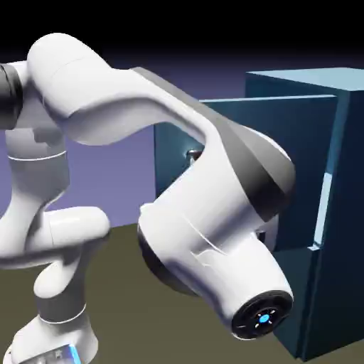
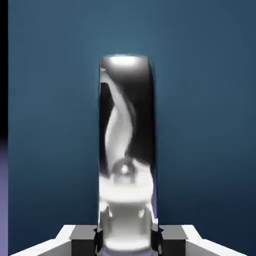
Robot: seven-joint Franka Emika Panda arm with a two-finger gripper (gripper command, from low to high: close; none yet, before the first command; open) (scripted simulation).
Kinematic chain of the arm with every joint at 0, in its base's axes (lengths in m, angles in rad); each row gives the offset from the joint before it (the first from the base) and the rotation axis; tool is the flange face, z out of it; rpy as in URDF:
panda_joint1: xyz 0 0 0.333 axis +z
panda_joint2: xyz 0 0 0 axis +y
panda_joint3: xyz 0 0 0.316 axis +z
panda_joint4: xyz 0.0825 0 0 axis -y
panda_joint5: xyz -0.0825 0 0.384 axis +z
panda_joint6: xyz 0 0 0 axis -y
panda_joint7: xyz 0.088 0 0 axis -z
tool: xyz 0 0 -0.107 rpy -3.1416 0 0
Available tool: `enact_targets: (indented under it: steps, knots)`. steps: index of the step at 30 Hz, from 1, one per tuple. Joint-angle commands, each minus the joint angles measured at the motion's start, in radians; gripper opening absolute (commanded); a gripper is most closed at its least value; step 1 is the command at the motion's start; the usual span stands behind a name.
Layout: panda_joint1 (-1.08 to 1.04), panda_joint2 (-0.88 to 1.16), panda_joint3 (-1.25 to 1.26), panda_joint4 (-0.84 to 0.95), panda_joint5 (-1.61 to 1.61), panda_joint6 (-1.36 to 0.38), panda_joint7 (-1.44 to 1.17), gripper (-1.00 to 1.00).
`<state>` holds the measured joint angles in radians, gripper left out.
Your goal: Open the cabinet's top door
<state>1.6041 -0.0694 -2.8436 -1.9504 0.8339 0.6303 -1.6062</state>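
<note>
The tall teal-blue cabinet (image 1: 345, 213) stands at the exterior view's right. Its top door (image 1: 284, 135) is swung outward from the body, and a pale gap shows along its hinge side. Only a small grey piece of the handle (image 1: 192, 152) peeks out above the arm's wrist. My gripper is hidden behind the arm in that view. The hand view is filled by the blue door panel (image 2: 210, 125). On it, the shiny grey handle (image 2: 125, 125) runs upright between my fingertips (image 2: 82, 240). My gripper (image 2: 125, 241) is shut on the handle.
The lower blue panel (image 1: 295, 298) sits closed under the top door. The arm's large white wrist and elbow (image 1: 213, 234) block much of the cabinet front. The brown floor (image 1: 121, 298) lies below the arm.
</note>
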Motion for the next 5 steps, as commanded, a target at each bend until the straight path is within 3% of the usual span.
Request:
enact_targets:
  steps: [1, 3, 4, 5]
  knots:
    - [0.005, -0.03, 0.004, 0.036, -0.014, -0.012, 0.0, -1.0]
    - [0.012, -0.078, 0.012, 0.097, -0.038, -0.034, 0.001, -1.0]
    - [0.012, -0.078, 0.012, 0.097, -0.038, -0.034, 0.001, 1.0]
    - [0.012, -0.078, 0.012, 0.097, -0.038, -0.034, 0.001, 1.0]
